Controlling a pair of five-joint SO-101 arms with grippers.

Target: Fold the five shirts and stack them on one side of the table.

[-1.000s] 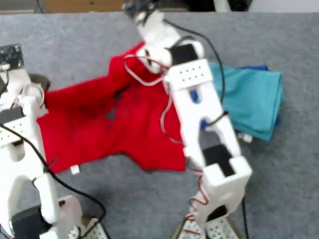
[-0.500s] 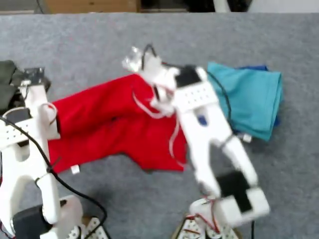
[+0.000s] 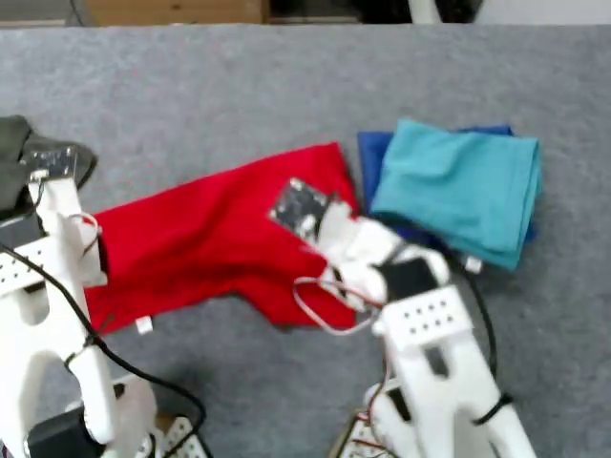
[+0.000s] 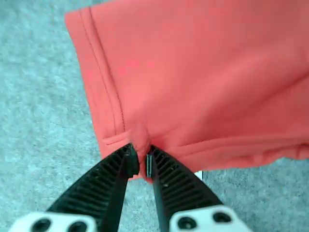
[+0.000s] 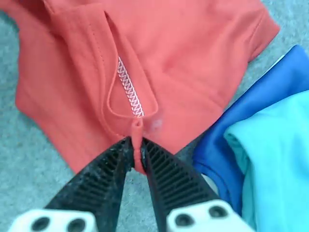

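Counter (image 3: 191, 86): grey, carpet-like surface, carrying all items listed.

Red shirt (image 3: 210, 239): lies in a slanted band from near the counter's left edge to its centre, doubled over on itself, with one end higher toward the far edge. A small white tag (image 3: 143, 325) sticks out on the side toward the near edge.

Teal shirt (image 3: 458, 186): folded into a rough rectangle in the right half of the counter, resting on top of the blue shirt.

Blue shirt (image 3: 374, 162): folded, under the teal one, with its edge showing on the side facing the red shirt and just beside the red shirt's end.

Left hand (image 4: 141, 166): its two black ribbed fingers are closed on the red shirt's edge beside a stitched hem. The left arm (image 3: 48, 277) stands at the counter's left edge.

Right hand (image 5: 136, 145): fingers pinched on a raised fold of red cloth beside a seam with white zigzag stitching. The blue and teal shirts lie just beside it. The right arm (image 3: 420, 315) stands at the near edge, right of centre.
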